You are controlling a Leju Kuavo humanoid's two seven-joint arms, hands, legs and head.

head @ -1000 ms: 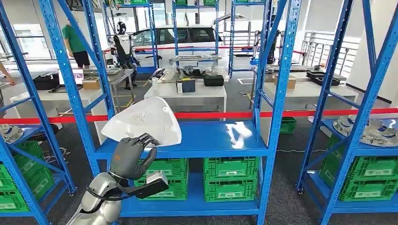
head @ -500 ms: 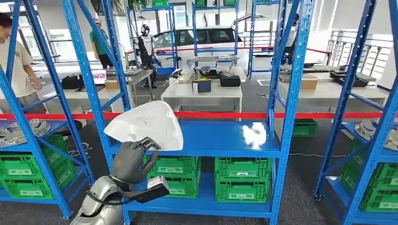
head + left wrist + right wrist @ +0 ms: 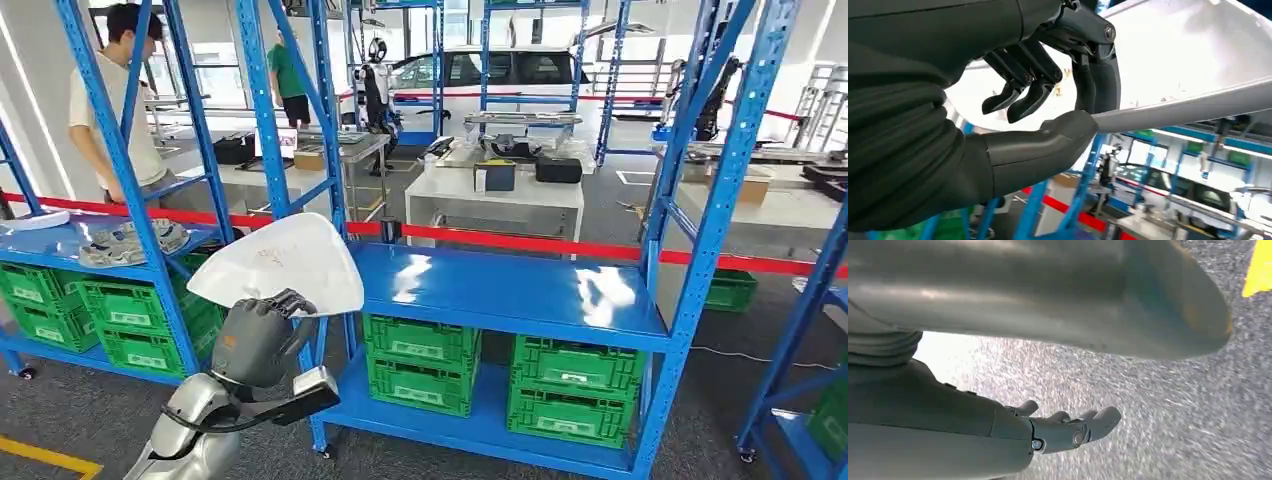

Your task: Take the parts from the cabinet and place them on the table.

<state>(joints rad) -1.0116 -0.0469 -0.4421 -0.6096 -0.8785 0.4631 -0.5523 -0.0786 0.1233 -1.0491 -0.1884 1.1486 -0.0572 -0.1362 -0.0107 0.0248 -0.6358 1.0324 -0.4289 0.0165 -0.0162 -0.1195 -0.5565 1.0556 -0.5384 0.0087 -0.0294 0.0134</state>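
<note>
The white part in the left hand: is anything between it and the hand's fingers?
Nothing. In the left wrist view the left hand grips the white part directly: the thumb presses one side of its edge, the dark fingers the other.

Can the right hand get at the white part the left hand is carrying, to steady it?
Probably not as things stand. The right hand hangs low over the grey floor, holding nothing, while the left hand grips the white part up by the blue shelf. It would need raising first.
</note>
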